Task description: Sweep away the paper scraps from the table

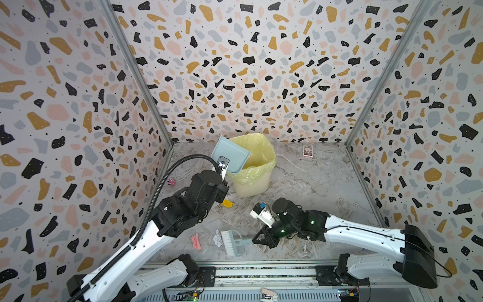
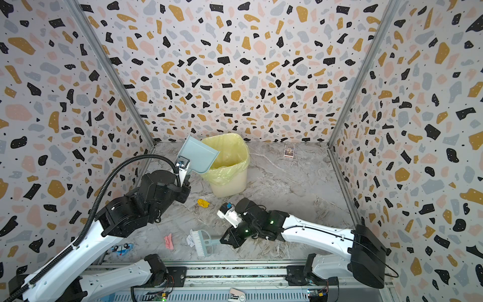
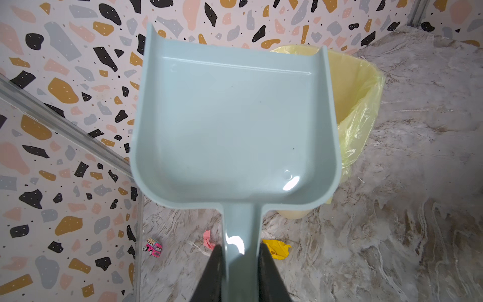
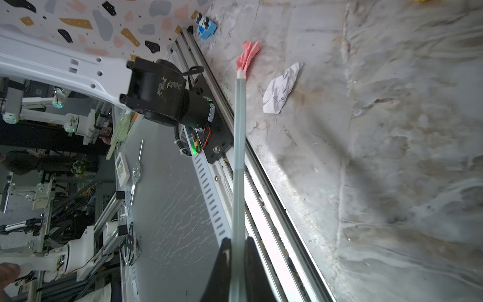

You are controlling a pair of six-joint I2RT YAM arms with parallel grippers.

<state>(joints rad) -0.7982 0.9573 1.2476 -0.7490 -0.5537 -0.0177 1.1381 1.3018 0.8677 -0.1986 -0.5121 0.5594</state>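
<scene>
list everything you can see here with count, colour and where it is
paper scraps: three, yellow mid-table, pink and white near the front edge
dustpan: one, pale blue, empty, raised and tilted at the bin's rim
bin: one, cream with yellow liner, back of table
brush: one, pale blue, white bristles, beside the white scrap
card: one, printed, back right
pink toy car: one, by the left wall
blue toy car: one, front left corner
table: one, grey marble
left claw: black, shut on dustpan handle
right claw: black, shut on brush handle
</scene>
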